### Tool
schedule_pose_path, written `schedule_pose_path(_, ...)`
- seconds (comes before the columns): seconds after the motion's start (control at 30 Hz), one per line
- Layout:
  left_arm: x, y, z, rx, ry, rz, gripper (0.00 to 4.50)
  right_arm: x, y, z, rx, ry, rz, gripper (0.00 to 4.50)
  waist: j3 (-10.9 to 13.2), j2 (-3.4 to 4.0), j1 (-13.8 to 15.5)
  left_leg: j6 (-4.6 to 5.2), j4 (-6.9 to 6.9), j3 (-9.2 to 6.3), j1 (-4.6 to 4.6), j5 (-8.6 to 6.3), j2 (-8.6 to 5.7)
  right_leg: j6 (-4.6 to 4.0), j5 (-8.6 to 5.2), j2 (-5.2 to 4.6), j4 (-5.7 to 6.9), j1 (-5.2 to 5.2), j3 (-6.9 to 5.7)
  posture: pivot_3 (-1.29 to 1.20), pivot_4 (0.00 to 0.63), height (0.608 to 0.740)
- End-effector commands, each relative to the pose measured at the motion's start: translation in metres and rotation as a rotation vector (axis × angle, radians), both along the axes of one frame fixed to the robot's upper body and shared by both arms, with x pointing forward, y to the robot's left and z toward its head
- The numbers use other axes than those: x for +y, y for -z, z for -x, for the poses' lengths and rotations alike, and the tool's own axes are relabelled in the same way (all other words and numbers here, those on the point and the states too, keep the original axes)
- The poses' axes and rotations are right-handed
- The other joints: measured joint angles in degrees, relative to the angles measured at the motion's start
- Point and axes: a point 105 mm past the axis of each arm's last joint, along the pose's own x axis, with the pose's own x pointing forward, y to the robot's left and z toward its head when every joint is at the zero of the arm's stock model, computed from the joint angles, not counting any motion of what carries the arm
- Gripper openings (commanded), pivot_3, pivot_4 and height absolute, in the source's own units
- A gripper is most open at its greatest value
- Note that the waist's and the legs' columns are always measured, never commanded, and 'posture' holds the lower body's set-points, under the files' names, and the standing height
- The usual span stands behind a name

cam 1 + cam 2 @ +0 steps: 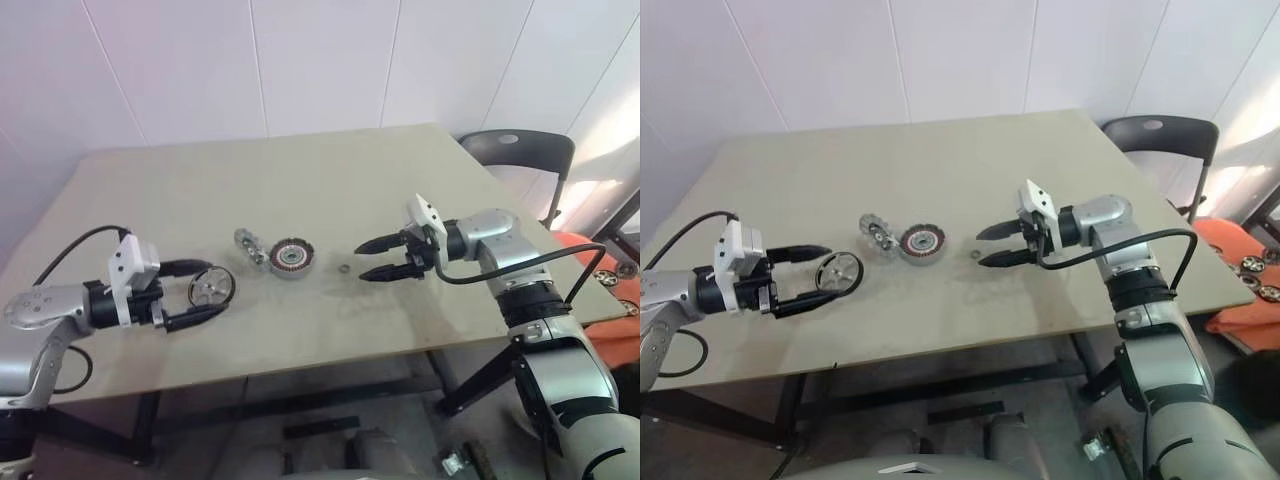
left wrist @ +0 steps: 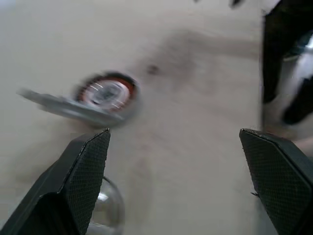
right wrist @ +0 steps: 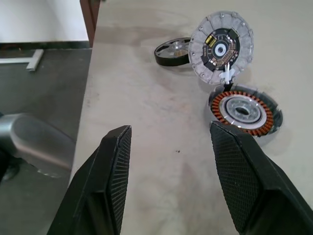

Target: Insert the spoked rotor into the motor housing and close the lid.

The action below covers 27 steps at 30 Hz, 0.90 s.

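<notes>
The motor housing [image 1: 290,258], with copper windings around a silvery centre, lies mid-table. The lid [image 1: 250,246] stands tilted on its edge against the housing, its inner face showing in the right wrist view [image 3: 221,46]. The spoked rotor [image 1: 212,287] lies flat on the table to the left of both. My left gripper [image 1: 217,286] is open, its fingers wide apart on either side of the rotor; in the left wrist view the rotor [image 2: 110,210] peeks out beside one finger. My right gripper [image 1: 372,258] hovers open and empty to the right of the housing [image 3: 242,110].
A small washer [image 1: 344,268] lies on the table between the housing and my right gripper. A dark chair [image 1: 520,150] stands past the table's far right corner. An orange surface [image 1: 600,275] with small parts sits beyond the right edge.
</notes>
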Motion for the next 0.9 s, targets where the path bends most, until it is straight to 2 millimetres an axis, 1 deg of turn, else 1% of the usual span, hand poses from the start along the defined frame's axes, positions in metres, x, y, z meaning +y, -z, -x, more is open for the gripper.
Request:
schedule_pose_path(0.03, -0.005, -0.001, -0.011, -0.062, -0.003, 0.007, 4.50, 0.010, -0.009, -0.002, -0.047, -0.008, -0.037, 2.66, 0.00, 0.00, 0.14, 0.00, -0.01, 0.01, 0.00, 0.00, 0.00, 0.01, 0.00, -0.01, -0.01, 0.00, 0.01, 0.00, 0.000, 0.740)
schedule_pose_path(0.2, -0.015, 0.007, -0.016, -0.052, 0.032, 0.025, 4.50, 0.012, -0.009, -0.005, -0.050, 0.002, -0.047, 2.66, -0.01, -0.02, 0.64, 0.00, -0.02, -0.04, -0.06, 0.00, 0.01, 0.01, 0.01, -0.02, 0.00, -0.06, 0.04, 0.00, 0.000, 0.740)
schedule_pose_path(0.37, -0.008, 0.018, -0.021, -0.036, 0.015, 0.007, 4.50, 0.011, -0.006, -0.009, -0.054, 0.029, -0.042, 2.66, -0.01, -0.03, 0.70, 0.00, 0.01, -0.03, -0.05, 0.00, 0.00, 0.00, 0.01, -0.04, 0.01, -0.04, 0.04, 0.00, 0.000, 0.740)
schedule_pose_path(0.57, -0.010, 0.017, -0.023, -0.022, 0.007, 0.049, 4.50, 0.014, -0.007, -0.009, -0.051, 0.033, -0.054, 2.66, -0.01, -0.02, 0.66, 0.00, -0.01, -0.03, -0.06, 0.00, 0.01, 0.00, 0.01, -0.05, 0.01, -0.06, 0.05, 0.00, 0.000, 0.740)
schedule_pose_path(0.7, -0.012, 0.021, -0.020, -0.008, 0.013, 0.050, 4.50, 0.014, -0.011, -0.015, -0.053, 0.061, -0.059, 2.66, -0.01, -0.02, 0.62, 0.00, 0.00, -0.03, -0.05, 0.00, 0.01, 0.00, 0.02, -0.06, 0.04, -0.06, 0.05, 0.00, 0.000, 0.740)
schedule_pose_path(0.9, -0.008, 0.022, -0.018, 0.015, 0.001, 0.051, 4.50, 0.009, -0.001, -0.019, -0.082, 0.076, -0.002, 2.66, -0.02, -0.03, 0.63, 0.00, 0.00, -0.03, -0.05, 0.00, 0.01, 0.00, 0.02, -0.06, 0.04, -0.06, 0.05, 0.00, 0.000, 0.740)
